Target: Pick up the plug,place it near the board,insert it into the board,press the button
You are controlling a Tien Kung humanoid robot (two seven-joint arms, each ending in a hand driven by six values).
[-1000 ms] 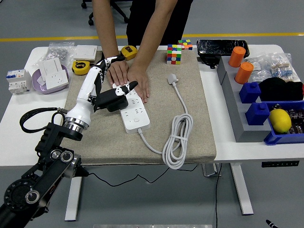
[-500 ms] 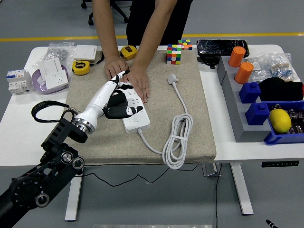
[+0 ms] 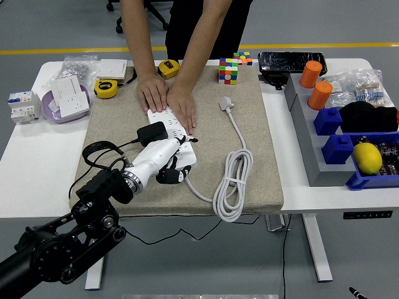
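Note:
The white power strip (image 3: 175, 132) lies on the beige mat (image 3: 249, 81). A black plug (image 3: 151, 132) stands on its left side, and the plug's black cable (image 3: 100, 149) loops off to the left. My left hand (image 3: 171, 166) rests over the strip's near end, where the button is, with its black fingers curled down and nothing in them. The near end of the strip is partly hidden under the hand. A person at the far side presses both hands (image 3: 168, 98) flat on the strip's far end. My right arm is out of view.
The strip's own white cord (image 3: 232, 180) coils at the mat's right, ending in a white plug (image 3: 226, 103). A Rubik's cube (image 3: 228, 70), tape measures (image 3: 106, 88), a purple bowl with sockets (image 3: 65, 103) and blue bins (image 3: 358, 149) stand around the mat.
My left hand let go of the black plug, which now stands in the strip. The hand pulled back toward me, to the strip's near end, and the arm dropped lower.

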